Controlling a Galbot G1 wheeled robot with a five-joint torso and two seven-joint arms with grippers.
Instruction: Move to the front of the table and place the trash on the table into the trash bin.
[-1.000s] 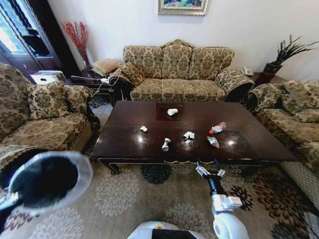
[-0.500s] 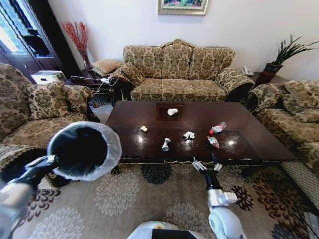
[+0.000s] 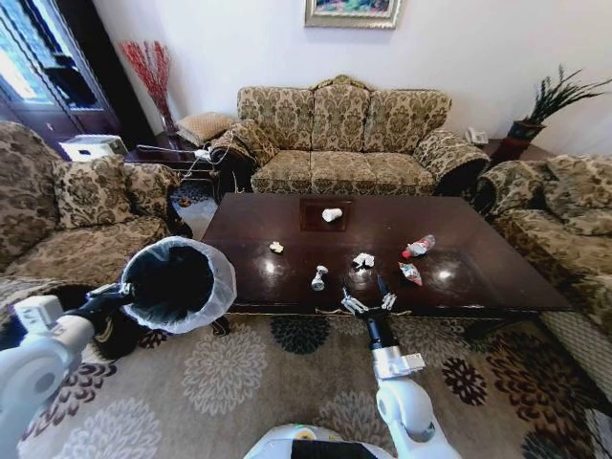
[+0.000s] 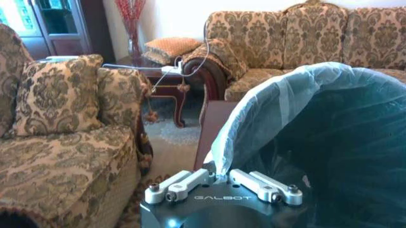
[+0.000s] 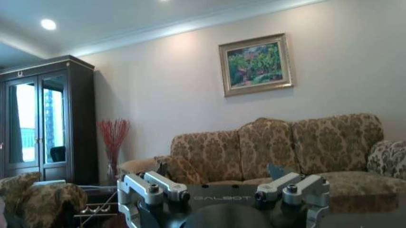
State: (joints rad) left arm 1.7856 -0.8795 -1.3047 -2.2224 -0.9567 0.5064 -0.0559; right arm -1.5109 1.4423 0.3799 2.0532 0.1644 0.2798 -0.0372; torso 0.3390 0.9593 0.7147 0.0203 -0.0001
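Observation:
The dark brown table (image 3: pixel 478 258) carries the trash: a white paper cup (image 3: pixel 331 214), a small paper wad (image 3: pixel 275 247), a crumpled piece (image 3: pixel 317 278), a white wad (image 3: pixel 362 259), a clear bottle with a red label (image 3: pixel 418 246) and a colourful wrapper (image 3: pixel 409 273). My left gripper (image 3: pixel 122 290) is shut on the bag-lined rim of the black trash bin (image 3: pixel 179 283), which hangs tilted beside the table's front left corner. The left wrist view shows that grip (image 4: pixel 219 175) on the bin (image 4: pixel 330 142). At the table's front edge my right gripper (image 3: pixel 368 301) stands open and holds nothing, as the right wrist view (image 5: pixel 222 190) confirms.
A patterned sofa (image 3: pixel 339 143) stands behind the table, an armchair (image 3: pixel 86 220) to the left and another sofa (image 3: pixel 564 220) to the right. A side table with cables (image 3: pixel 177 158) sits at the back left. Flowered carpet (image 3: pixel 287 373) lies in front of the table.
The left arm has carried the trash bin right and forward, up to the table's front left corner. The right gripper has moved left and forward to the table's front edge.

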